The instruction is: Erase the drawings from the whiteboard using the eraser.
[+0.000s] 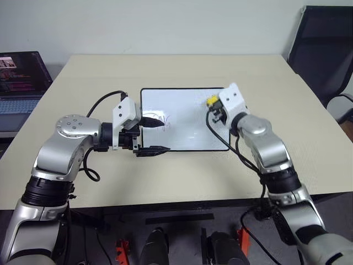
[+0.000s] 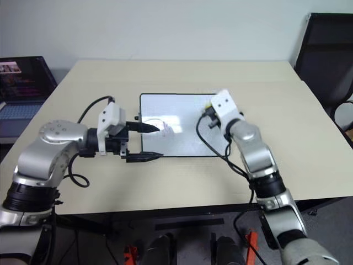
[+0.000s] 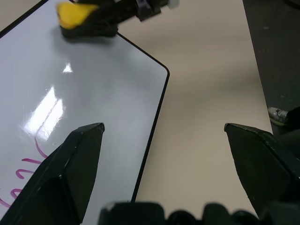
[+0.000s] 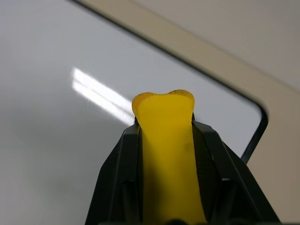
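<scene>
An office or meeting room: a plain beige table (image 1: 165,182) stands against a bare white wall (image 1: 165,22), with an open laptop (image 1: 19,77) at its far left corner and a black office chair (image 1: 322,55) at the right.

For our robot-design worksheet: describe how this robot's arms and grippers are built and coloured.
Both arms have silver-grey shells with black joint bands. Loose black cables loop beside each forearm. A white box-shaped camera sits on each wrist. The left gripper and the right gripper each have two black tapered fingers.
</scene>
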